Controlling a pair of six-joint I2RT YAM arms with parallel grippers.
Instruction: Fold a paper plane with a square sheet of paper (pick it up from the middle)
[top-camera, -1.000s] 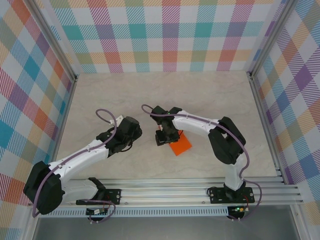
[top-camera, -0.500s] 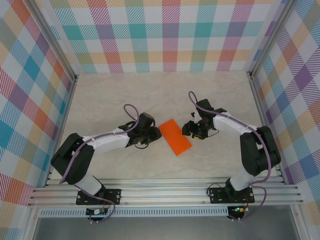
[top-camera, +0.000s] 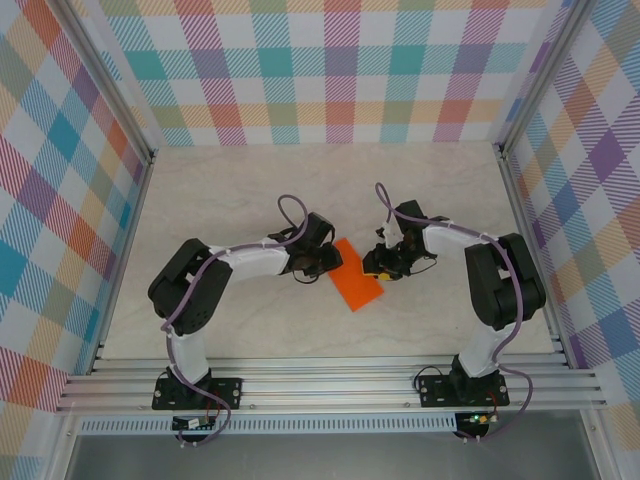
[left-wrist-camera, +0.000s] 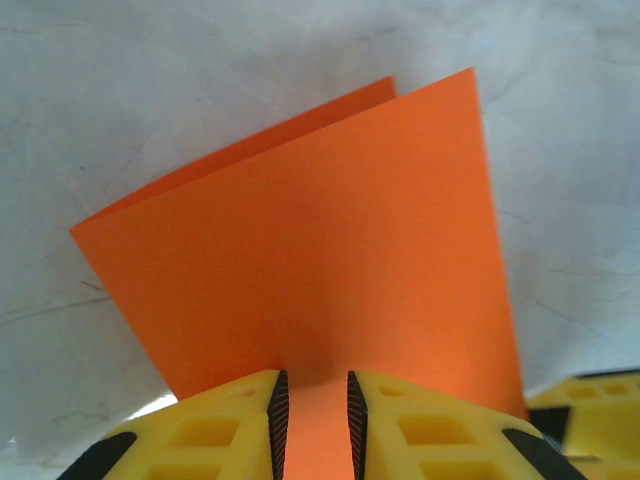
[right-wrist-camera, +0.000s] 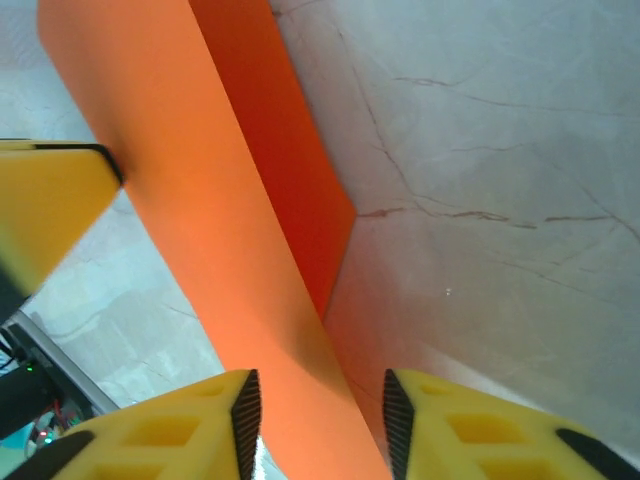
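- The pale marbled worktop (top-camera: 250, 190) sits inside checked walls, with both arms reaching in to meet at mid-frame in the top view.
- The left arm (top-camera: 250, 262) comes in from the left and the right arm (top-camera: 460, 240) from the right.
- The square sheet of paper (top-camera: 355, 285), bright orange and folded double into a rectangle, lies slantwise at the centre of the frame between the two grippers.
- The left gripper (top-camera: 333, 265) is at the paper's upper-left edge. Its yellow fingers (left-wrist-camera: 230, 420) stand a narrow gap apart, with the paper flat across the gap.
- The right gripper (top-camera: 380, 268) is at the paper's right edge, jaws apart, straddling an orange strip (right-wrist-camera: 322, 390).
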